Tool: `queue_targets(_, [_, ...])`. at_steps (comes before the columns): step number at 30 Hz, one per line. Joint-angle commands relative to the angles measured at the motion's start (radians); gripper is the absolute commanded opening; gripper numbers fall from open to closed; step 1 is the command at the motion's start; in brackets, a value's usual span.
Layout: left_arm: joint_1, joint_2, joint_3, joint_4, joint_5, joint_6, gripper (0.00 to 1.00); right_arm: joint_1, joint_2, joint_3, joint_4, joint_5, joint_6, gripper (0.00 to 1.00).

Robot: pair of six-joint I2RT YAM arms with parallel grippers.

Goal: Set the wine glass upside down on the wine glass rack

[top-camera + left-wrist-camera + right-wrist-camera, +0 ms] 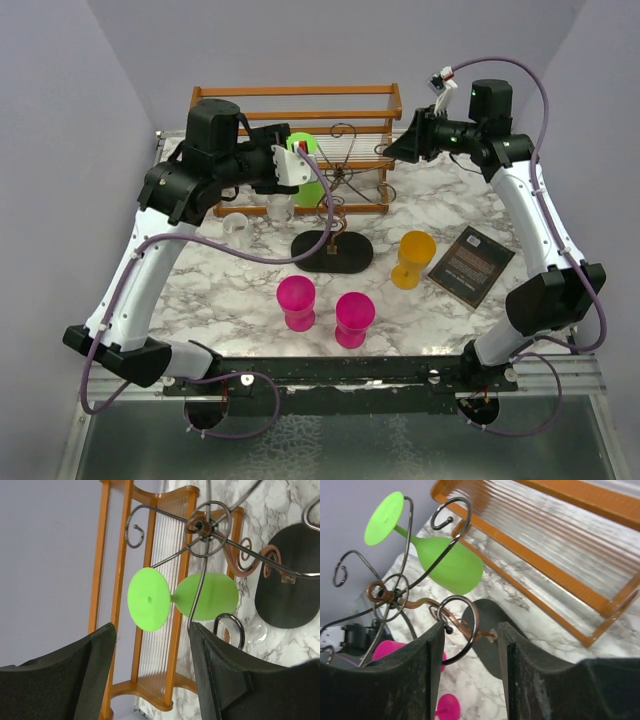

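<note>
A lime green wine glass (210, 596) hangs upside down on a scroll arm of the dark wire wine glass rack (209, 527), foot up and bowl down. It also shows in the right wrist view (447, 562) and the top view (303, 150). My left gripper (152, 650) is open and empty, a short way back from the glass's foot and not touching it. My right gripper (470, 650) is open and empty on the other side of the rack (387, 592), with one curled arm loop right at its fingertips. The rack's black oval base (332, 250) rests on the marble table.
An orange-brown wooden slatted shelf (300, 110) stands behind the rack against the wall. Two pink glasses (296, 302) (354, 318), an orange glass (413, 258) and two clear glasses (236, 228) stand on the table. A dark booklet (472, 263) lies at the right.
</note>
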Motion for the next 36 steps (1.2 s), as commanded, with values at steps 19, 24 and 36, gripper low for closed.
queue_targets(19, [0.353,-0.079,-0.328,0.236,-0.144,-1.021,0.76,-0.011,-0.176,-0.031,0.047,0.257,-0.144,0.94])
queue_targets(24, [0.352,0.006,-0.373,0.242,0.002,-1.073,0.75,-0.011,-0.256,-0.084,0.076,0.307,-0.168,0.95])
queue_targets(36, [0.334,0.161,-0.363,0.294,0.035,-1.100,0.67,-0.012,-0.312,-0.134,0.095,0.316,-0.173,0.95])
